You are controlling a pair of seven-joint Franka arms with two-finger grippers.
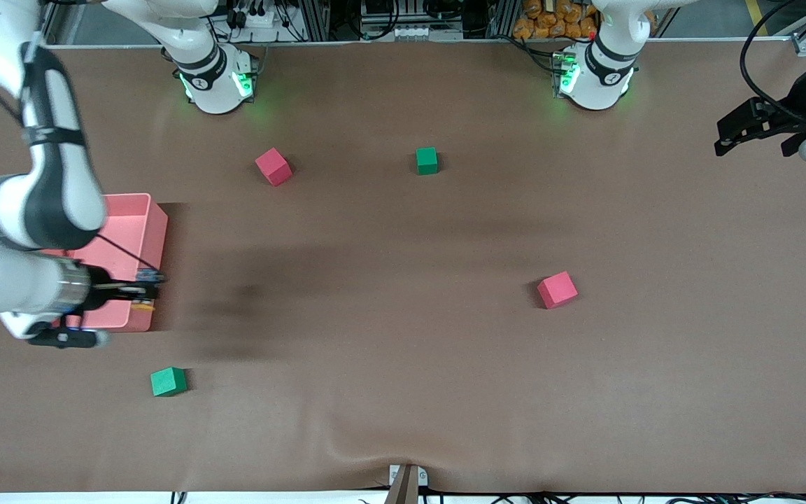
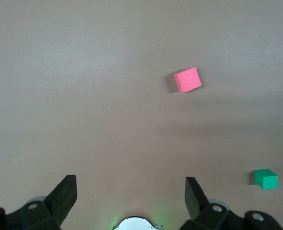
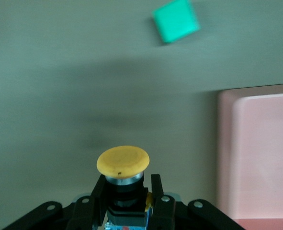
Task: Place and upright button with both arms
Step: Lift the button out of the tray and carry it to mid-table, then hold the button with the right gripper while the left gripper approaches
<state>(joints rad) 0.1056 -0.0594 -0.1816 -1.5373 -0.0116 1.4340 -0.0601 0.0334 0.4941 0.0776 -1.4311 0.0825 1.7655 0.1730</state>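
My right pincer [image 3: 129,194] pinches the button [image 3: 123,163] — held over the pink bin's [image 1: 154,224] edge. My left pincer [image 2: 129,194] waits, spread, over the bench [image 1: 403,350] — well apart from the bin.

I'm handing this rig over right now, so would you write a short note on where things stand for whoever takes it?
Right gripper: shut on the button, orange cap clear of the fingers, up in the air over the edge of the pink bin at the right arm's end of the table.
Left gripper: open, holding nothing, waiting over the left arm's end of the table.
Done: button picked up.
Left: set the button down on the table and stand it upright using both arms.
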